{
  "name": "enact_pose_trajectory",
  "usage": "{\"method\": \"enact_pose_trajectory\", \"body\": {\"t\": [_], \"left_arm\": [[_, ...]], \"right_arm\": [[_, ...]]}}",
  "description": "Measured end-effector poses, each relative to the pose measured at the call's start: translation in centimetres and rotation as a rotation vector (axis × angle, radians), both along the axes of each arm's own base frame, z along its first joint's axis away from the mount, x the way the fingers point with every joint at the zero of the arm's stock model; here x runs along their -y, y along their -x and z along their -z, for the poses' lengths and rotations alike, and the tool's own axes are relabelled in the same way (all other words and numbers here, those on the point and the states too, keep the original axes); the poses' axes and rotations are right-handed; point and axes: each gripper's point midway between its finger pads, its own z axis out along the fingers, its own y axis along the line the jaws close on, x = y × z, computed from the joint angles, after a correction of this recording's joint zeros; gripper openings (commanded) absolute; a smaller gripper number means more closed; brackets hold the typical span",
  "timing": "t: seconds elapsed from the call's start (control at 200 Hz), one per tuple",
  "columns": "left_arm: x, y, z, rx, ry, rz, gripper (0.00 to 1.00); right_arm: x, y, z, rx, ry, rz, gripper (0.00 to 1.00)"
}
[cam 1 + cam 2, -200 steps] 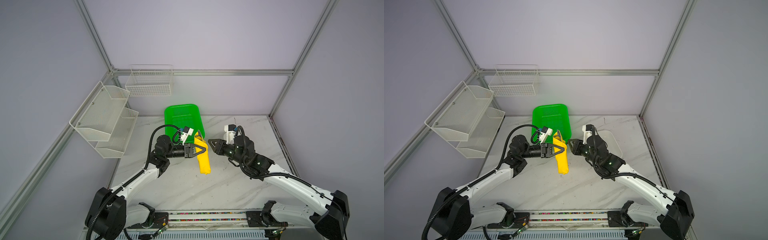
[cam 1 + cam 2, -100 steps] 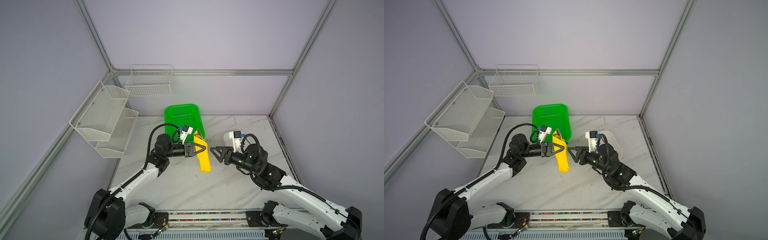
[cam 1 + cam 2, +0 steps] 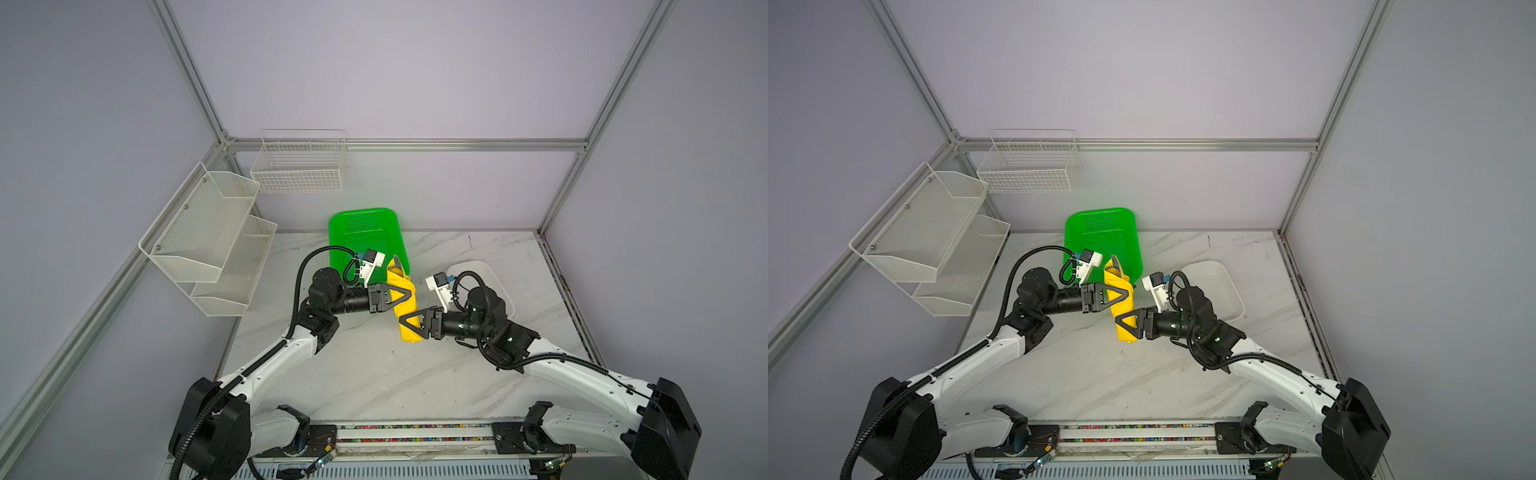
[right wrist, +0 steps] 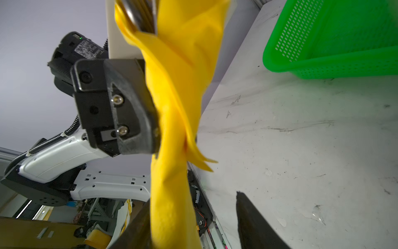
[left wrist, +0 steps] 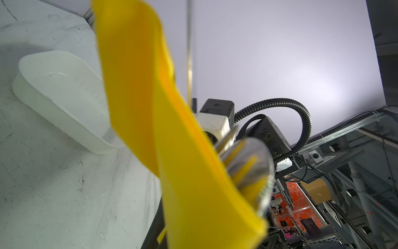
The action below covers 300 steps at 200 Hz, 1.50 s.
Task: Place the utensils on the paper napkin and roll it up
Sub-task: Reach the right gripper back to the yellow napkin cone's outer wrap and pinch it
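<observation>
The yellow paper napkin (image 3: pixel 406 311) (image 3: pixel 1125 336) is a twisted roll held slanting above the table. Shiny ends of the utensils (image 3: pixel 397 262) (image 3: pixel 1115 262) stick out of its far end, and fork tines (image 5: pixel 243 161) show close up in the left wrist view. My left gripper (image 3: pixel 409 293) (image 3: pixel 1127 294) is shut on the roll's middle. My right gripper (image 3: pixel 402 323) (image 3: pixel 1119 322) (image 4: pixel 193 224) straddles the roll's lower part. It is open: one finger lies against the roll (image 4: pixel 172 204), while the other finger (image 4: pixel 254 220) stands apart.
A green basket (image 3: pixel 361 232) (image 4: pixel 344 43) sits right behind the roll. A white tray (image 3: pixel 494 282) (image 5: pixel 53 90) lies to the right, behind my right arm. White wire shelves (image 3: pixel 208 232) and a wire basket (image 3: pixel 299 166) hang on the left and back walls.
My right gripper pulled back from the roll, opened, dropped lower and came in around the roll's lower part. The left gripper kept its hold and hardly moved.
</observation>
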Motion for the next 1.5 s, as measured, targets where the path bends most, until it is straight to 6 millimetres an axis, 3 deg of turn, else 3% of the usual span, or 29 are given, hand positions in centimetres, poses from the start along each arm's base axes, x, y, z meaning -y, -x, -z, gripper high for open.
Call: {"method": "enact_pose_trajectory", "body": {"t": [0.1,0.495,0.655,0.735,0.89,1.2,1.5], "left_arm": [[0.0,0.0,0.0,0.000,0.000,-0.001,0.13],[0.1,-0.1,-0.3,-0.002,-0.003,-0.003,0.19],[0.1,-0.2,-0.9,0.011,0.003,-0.006,0.37],[0.1,-0.3,-1.0,0.015,0.003,-0.013,0.54],[0.0,-0.5,-0.9,0.010,0.000,-0.024,0.64],[-0.3,0.2,-1.5,0.020,0.024,-0.029,0.66],[0.8,1.6,-2.6,0.041,0.059,0.018,0.50]], "right_arm": [[-0.3,0.2,-0.5,0.013,-0.019,-0.025,0.38],[0.0,0.8,-2.1,0.055,-0.053,-0.039,0.17],[0.0,0.8,-2.5,0.064,-0.066,-0.038,0.14],[0.1,0.8,-2.5,0.066,-0.068,-0.037,0.14],[0.2,0.7,-2.8,0.074,-0.073,-0.023,0.13],[0.5,0.1,-3.8,0.099,-0.101,0.017,0.13],[0.5,0.1,-4.5,0.102,-0.140,0.022,0.13]]}}
